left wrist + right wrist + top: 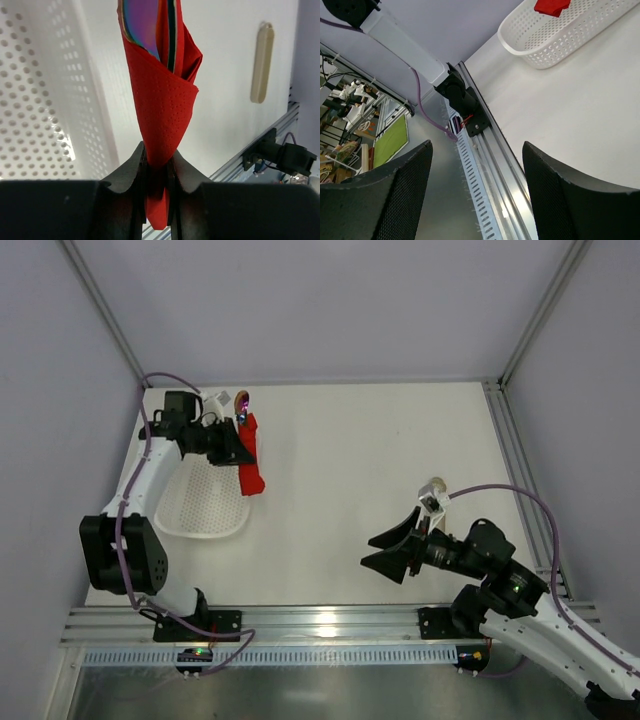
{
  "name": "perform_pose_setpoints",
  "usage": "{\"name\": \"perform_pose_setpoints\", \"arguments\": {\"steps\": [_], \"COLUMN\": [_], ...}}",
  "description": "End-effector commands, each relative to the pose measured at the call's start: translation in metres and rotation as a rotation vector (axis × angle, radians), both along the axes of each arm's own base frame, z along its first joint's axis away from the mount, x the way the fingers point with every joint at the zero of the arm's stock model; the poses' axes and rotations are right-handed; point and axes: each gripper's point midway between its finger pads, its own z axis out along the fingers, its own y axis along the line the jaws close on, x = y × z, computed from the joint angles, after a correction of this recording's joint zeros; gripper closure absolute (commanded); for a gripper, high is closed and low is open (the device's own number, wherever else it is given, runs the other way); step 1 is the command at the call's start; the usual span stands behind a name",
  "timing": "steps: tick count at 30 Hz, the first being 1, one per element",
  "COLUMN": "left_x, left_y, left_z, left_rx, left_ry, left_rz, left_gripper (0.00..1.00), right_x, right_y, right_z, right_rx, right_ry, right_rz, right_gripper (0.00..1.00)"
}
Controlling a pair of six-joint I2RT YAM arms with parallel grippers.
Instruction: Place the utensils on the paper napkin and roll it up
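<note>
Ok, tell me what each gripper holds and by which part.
The left gripper pinches the rolled red napkin near one end, utensils wrapped inside. The right gripper is open and holds nothing.

The table (380,470) is plain white, with aluminium rails (330,620) along its six o'clock and three o'clock edges. A white perforated basket (200,505) lies on it at nine o'clock, close to the left edge. A beige oblong tray (262,62) also lies flat on the top; only the left wrist view shows it whole.
</note>
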Motion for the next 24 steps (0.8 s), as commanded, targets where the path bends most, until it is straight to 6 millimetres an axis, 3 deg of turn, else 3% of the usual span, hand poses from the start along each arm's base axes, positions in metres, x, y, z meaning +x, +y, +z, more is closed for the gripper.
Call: {"name": "perform_pose_setpoints", "arguments": {"steps": [1, 8, 16, 24], "left_x": [0.013, 0.042, 0.060, 0.067], "left_y": [0.035, 0.057, 0.062, 0.063], "left_z": [-0.006, -0.016, -0.078, -0.126], "left_rx": [0.115, 0.095, 0.089, 0.073], "left_ry": [0.009, 0.044, 0.178, 0.267], "left_rz": [0.037, 0.113, 0.154, 0.185], "left_gripper": [1.00, 1.00, 1.00, 1.00], "right_x": [-0.006, -0.008, -0.008, -0.004], "right_y": [-0.012, -0.028, -0.032, -0.034], "right_z": [0.000, -0.009, -0.011, -0.011], "right_rx": [-0.005, -0.066, -0.106, -0.120], "right_ry": [-0.033, -0.072, -0.100, -0.115], "right_rz": [-0.018, -0.057, -0.062, -0.079], "right_gripper": [0.27, 0.26, 0.25, 0.25]}}
